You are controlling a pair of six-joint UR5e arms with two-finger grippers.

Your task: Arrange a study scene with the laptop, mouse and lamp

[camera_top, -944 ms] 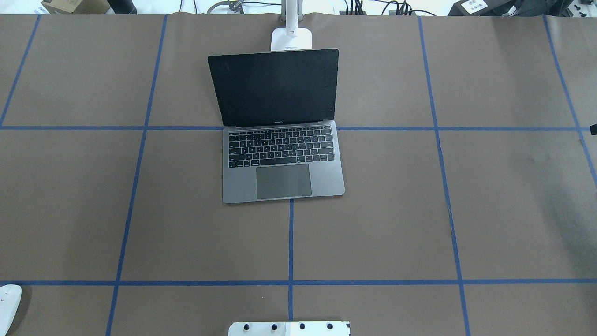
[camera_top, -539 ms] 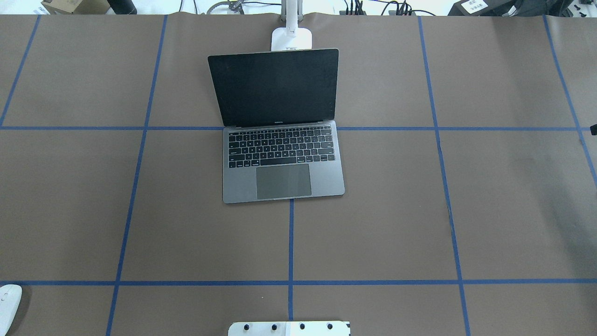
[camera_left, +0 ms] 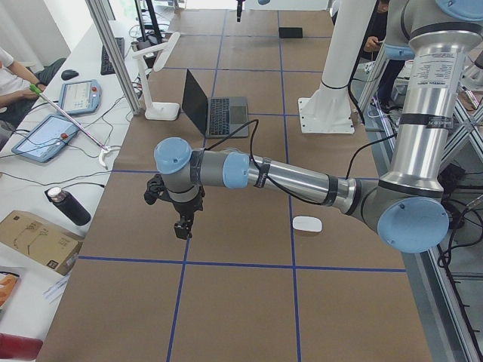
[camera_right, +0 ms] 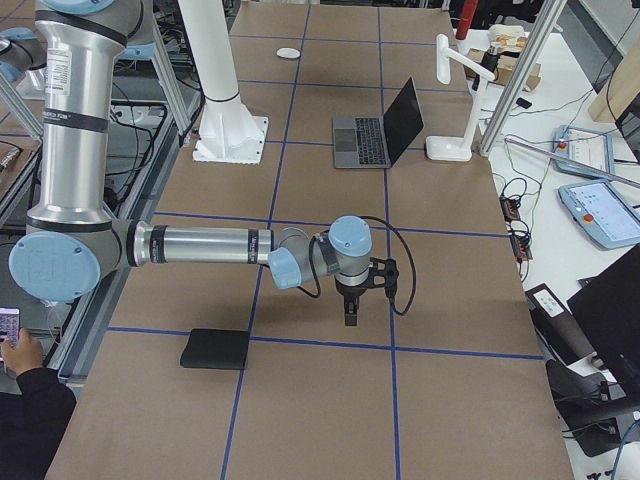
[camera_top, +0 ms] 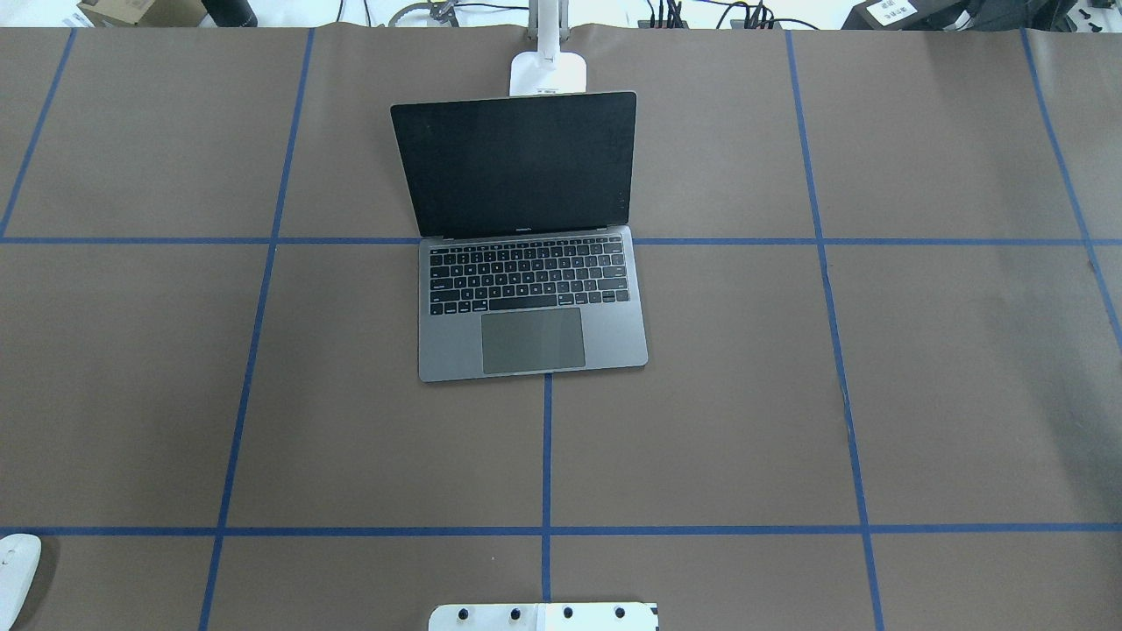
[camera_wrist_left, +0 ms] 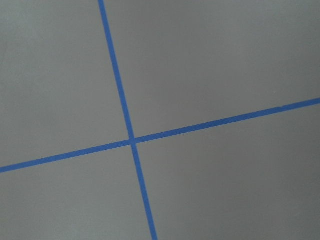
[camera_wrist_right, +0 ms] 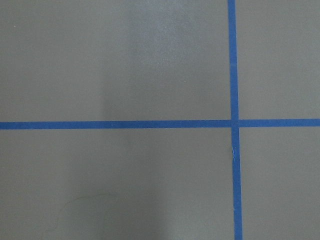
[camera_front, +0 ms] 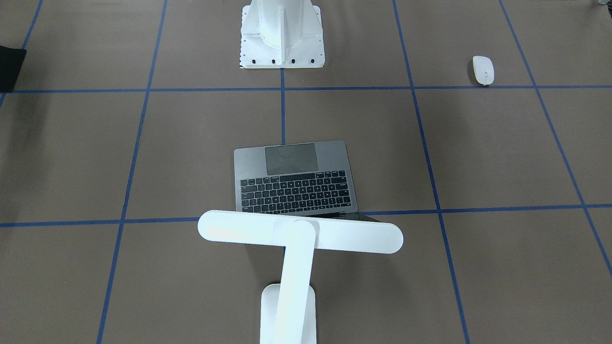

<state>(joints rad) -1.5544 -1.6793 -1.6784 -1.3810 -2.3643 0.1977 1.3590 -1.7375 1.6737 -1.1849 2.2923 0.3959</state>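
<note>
No legible text anywhere. Tiny lettering on laptop bezel under screen: too small to read. White label on dark object beyond bench's far-right edge: blurred.

Bright, even overhead light casts soft shadows; the lamp glares white; focus sharp.

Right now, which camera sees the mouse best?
The front-facing view: the whole mouse shows from above, middle line included. The overhead view cuts it off at its left edge. The left view shows it whole but flatter, and the right view shows it tiny and far. The wrist cameras miss it.
</note>
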